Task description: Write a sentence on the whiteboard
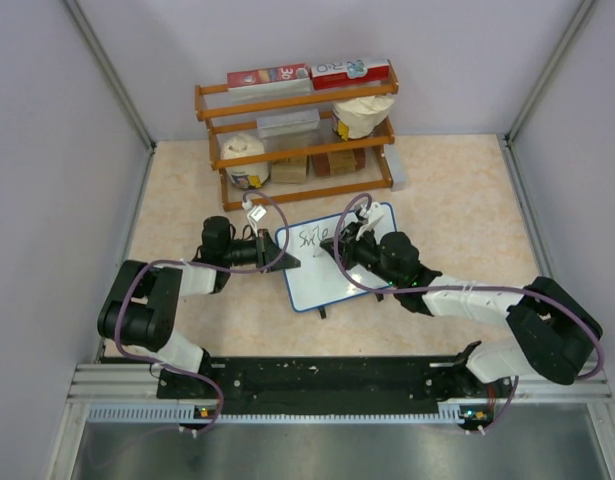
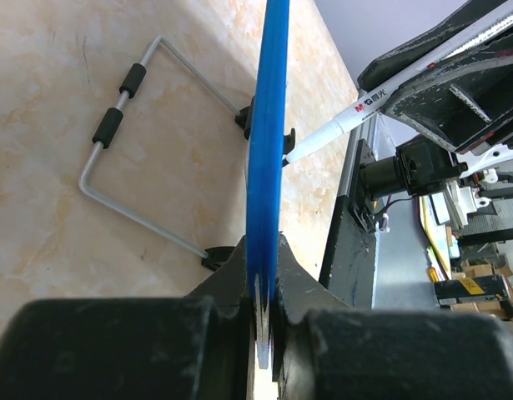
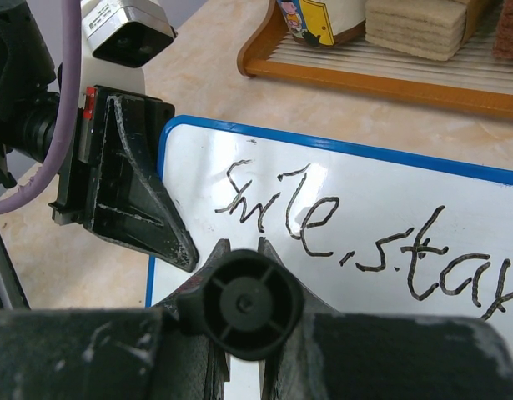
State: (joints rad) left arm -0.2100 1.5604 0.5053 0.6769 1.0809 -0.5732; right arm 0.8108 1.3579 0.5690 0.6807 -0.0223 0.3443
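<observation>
Left jaws clamped on whiteboard (image 2: 264,150) edge

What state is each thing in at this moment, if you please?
whiteboard, propped at a tilt
sentence, one line written, roughly smile, stay
marker, gripped, tip toward the whiteboard
left hand, shut on the whiteboard's edge
right hand, shut on the marker
wire stand, folded out behind the whiteboard
</observation>
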